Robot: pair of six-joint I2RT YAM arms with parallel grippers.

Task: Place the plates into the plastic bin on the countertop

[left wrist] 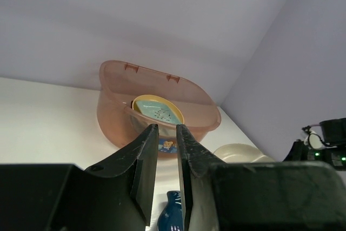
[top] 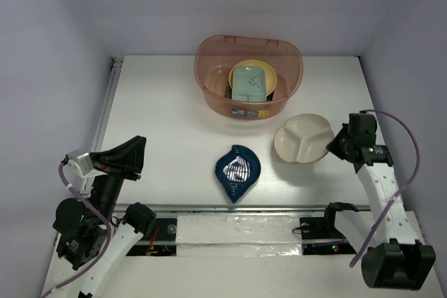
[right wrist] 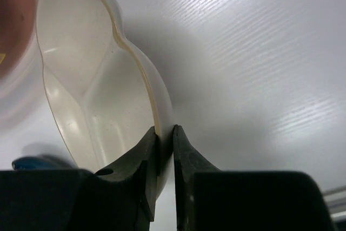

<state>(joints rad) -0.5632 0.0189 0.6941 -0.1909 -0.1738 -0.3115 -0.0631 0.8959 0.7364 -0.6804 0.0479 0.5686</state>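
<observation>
The translucent pinkish-brown plastic bin [top: 209,85] stands at the back middle of the white countertop [top: 160,123]. In it the pale green rectangular plate [top: 250,82] lies on the yellow round plate [top: 271,83]; both also show in the left wrist view [left wrist: 158,111]. The dark blue leaf-shaped plate [top: 237,171] lies in front of the bin. My right gripper [top: 332,146] is shut on the rim of the white three-section plate [top: 302,137], seen close in the right wrist view [right wrist: 97,96]. My left gripper [top: 133,158] hangs at the left, jaws nearly together, holding nothing.
A metal rail [top: 105,113] runs along the countertop's left edge. Side walls rise on both sides and behind the bin. A strip of clear film [top: 237,232] lies between the arm bases at the near edge.
</observation>
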